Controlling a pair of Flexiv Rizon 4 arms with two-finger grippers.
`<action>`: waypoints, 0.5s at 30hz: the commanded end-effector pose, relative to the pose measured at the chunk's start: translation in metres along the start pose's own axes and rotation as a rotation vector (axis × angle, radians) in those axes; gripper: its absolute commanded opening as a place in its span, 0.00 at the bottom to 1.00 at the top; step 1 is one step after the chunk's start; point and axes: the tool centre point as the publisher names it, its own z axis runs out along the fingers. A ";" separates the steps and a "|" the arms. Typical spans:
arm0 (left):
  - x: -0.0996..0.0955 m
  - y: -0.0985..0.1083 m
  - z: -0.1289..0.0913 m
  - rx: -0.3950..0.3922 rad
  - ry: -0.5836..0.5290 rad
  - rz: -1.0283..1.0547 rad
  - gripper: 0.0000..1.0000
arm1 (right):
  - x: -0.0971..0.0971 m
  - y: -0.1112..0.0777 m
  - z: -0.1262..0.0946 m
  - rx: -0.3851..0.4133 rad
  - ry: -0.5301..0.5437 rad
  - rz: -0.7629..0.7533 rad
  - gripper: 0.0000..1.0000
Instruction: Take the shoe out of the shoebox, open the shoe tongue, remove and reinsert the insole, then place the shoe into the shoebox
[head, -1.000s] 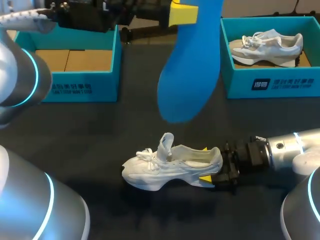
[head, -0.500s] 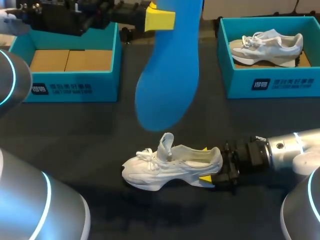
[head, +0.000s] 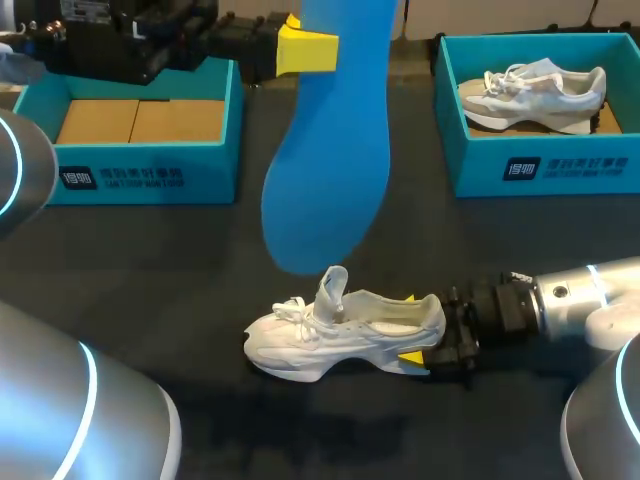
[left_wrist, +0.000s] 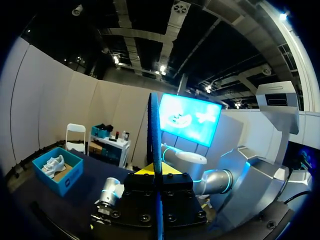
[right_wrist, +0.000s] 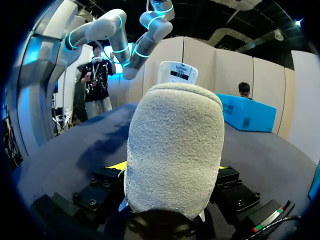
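Dark table (head: 150, 270): right hand (head: 410, 327) clamps shoe (head: 330, 335) by heel, toe leftward; left hand (head: 328, 46) pinches insole (head: 325, 180) aloft, lengthwise.

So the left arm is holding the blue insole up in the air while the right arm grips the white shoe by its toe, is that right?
Not quite: the right gripper grips the white shoe by its heel, not its toe, as the head view shows. The rest holds: the left gripper holds the blue insole up in the air.
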 end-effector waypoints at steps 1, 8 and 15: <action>0.000 0.001 0.000 -0.001 -0.001 0.000 0.00 | 0.004 0.002 -0.010 0.012 -0.012 -0.001 1.00; 0.000 0.001 0.000 -0.001 -0.001 0.000 0.00 | 0.005 0.010 -0.025 0.081 -0.019 0.005 1.00; 0.000 0.001 0.000 -0.001 -0.001 0.000 0.00 | 0.001 0.027 -0.036 0.303 0.005 0.042 1.00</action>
